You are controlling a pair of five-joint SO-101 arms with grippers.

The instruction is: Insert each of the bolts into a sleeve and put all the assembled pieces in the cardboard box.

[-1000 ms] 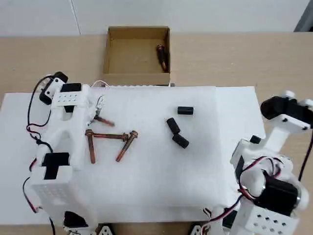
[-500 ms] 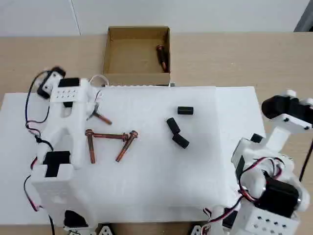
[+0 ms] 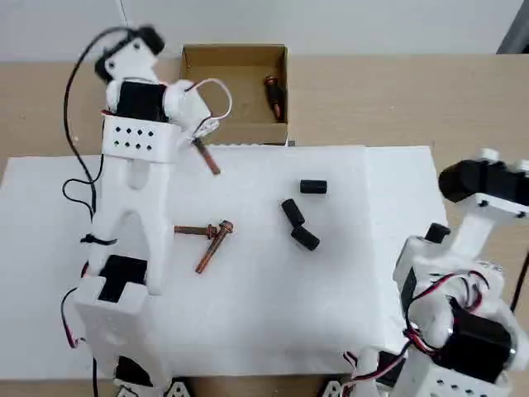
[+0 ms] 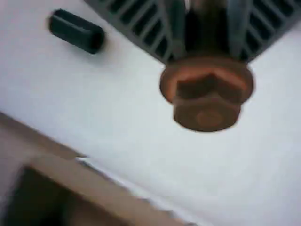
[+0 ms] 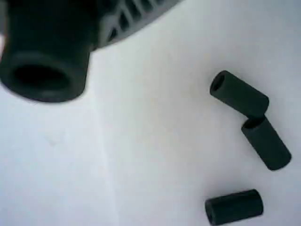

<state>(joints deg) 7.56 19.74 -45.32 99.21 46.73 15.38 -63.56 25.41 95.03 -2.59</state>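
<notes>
Held bolt (image 3: 208,160): copper-coloured, hex head with flange, clamped between the fingers of the left gripper (image 3: 202,135); slanted over the far edge of the foam sheet (image 3: 273,306), just in front of the cardboard box (image 3: 231,132). Head seen end-on in the left wrist view (image 4: 207,96), below ribbed grey fingers (image 4: 141,19).

Held sleeve (image 5: 44,61): black, tubular, open bore visible, gripped by the right gripper (image 5: 56,28) above the foam.

Loose bolts (image 3: 213,247): two in sight, same copper colour, lying on the foam with heads meeting, one partly hidden behind the left arm.

Loose sleeves (image 3: 292,212): three, black, on the foam right of centre; two end to end and touching (image 5: 239,93), the third apart, nearer the box (image 3: 312,187).

Assembled piece (image 3: 274,95): bolt in dark sleeve, lying inside the box against its right wall.

Cardboard box: brown, open-topped, standing on the table just beyond the foam.

Foam sheet: white, matte, rectangular, covering most of the near table.

Table (image 3: 372,99): light wood grain, bare around the box.

Room: plain white wall (image 3: 331,25) behind the table; dark object at the far right corner (image 3: 517,33), too little in frame to identify.
</notes>
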